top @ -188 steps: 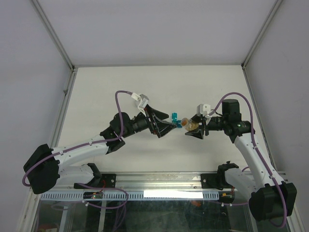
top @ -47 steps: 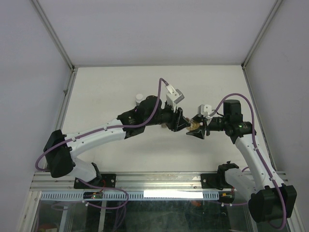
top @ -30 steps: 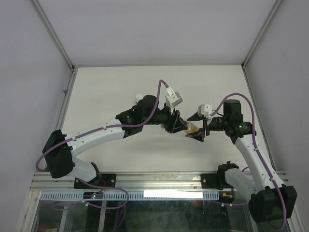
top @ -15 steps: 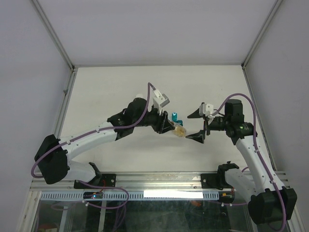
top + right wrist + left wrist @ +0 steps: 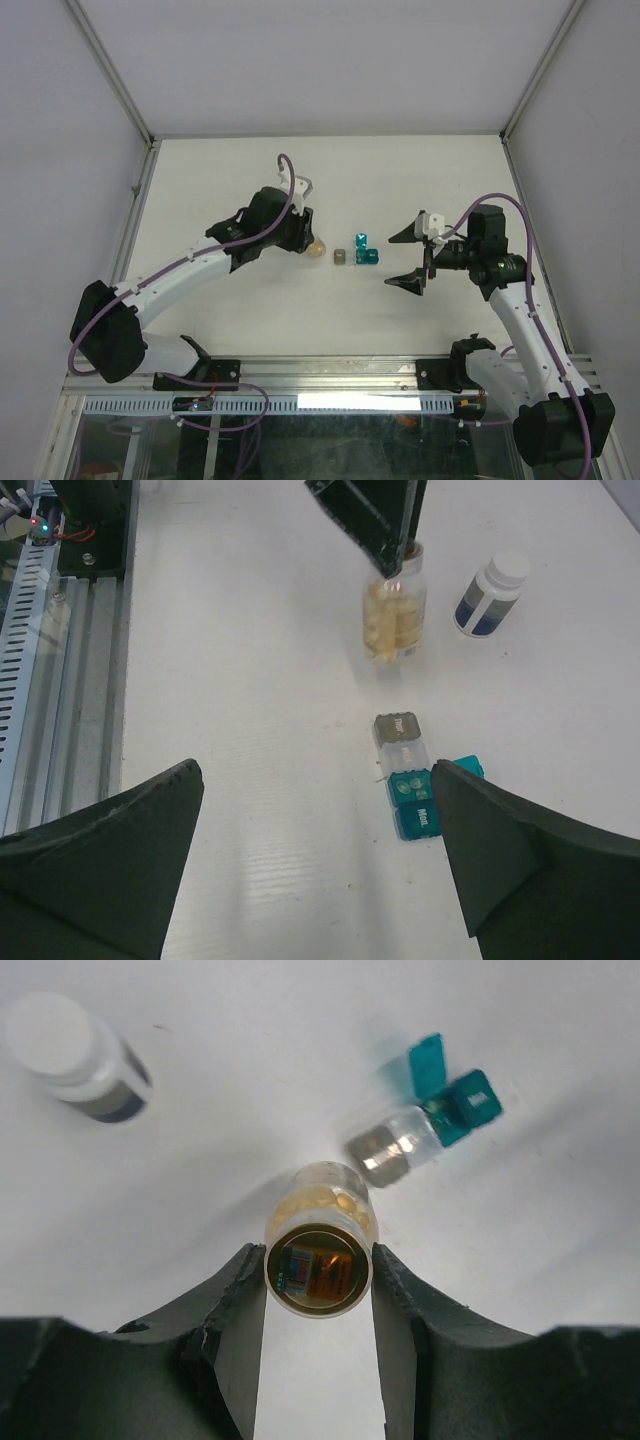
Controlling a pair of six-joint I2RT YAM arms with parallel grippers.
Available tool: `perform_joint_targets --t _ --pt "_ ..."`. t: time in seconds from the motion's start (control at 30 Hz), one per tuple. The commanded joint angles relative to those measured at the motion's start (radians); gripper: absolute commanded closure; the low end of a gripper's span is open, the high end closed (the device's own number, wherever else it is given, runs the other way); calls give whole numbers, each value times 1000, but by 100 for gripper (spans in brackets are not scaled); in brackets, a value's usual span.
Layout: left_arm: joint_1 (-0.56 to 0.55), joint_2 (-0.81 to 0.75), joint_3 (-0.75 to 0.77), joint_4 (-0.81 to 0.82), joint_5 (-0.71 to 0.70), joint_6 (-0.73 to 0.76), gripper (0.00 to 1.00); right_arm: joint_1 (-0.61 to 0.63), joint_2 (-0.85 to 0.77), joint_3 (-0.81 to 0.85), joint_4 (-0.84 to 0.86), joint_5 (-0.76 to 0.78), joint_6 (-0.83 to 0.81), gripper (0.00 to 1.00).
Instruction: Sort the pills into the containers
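Table (image 5: 330, 310) — left claw (image 5: 318, 1260) grips pill jar (image 5: 320, 1210); capped bottle (image 5: 75, 1055) wrist-views only.

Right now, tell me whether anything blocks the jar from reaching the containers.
Nothing visible. Only bare table lies between the jar in the left gripper and the grey container; the white bottle stands off to the side.

Bare counter (image 5: 250, 740) lies open between the wide-spread right tool (image 5: 397, 261) and the teal box (image 5: 365, 249). The grey box (image 5: 340, 256) touches the teal one, so nothing passes between them. Only a narrow gap separates the grey box from the bottle (image 5: 317, 247) clamped in the left tool (image 5: 306, 243). A white bottle (image 5: 492, 592) stands near it, apart.
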Motion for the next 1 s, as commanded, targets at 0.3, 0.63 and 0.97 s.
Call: perform_joint_targets --t 0.3,0.63,0.97 --pt "169 254 504 -434 -298 150 100 -7 -17 16 68 -26 39 1" --pt "257 294 613 -495 -305 200 100 -8 -17 14 71 -23 39 1" --pt "382 444 704 -467 -256 221 100 -8 -17 11 76 -19 42 0"
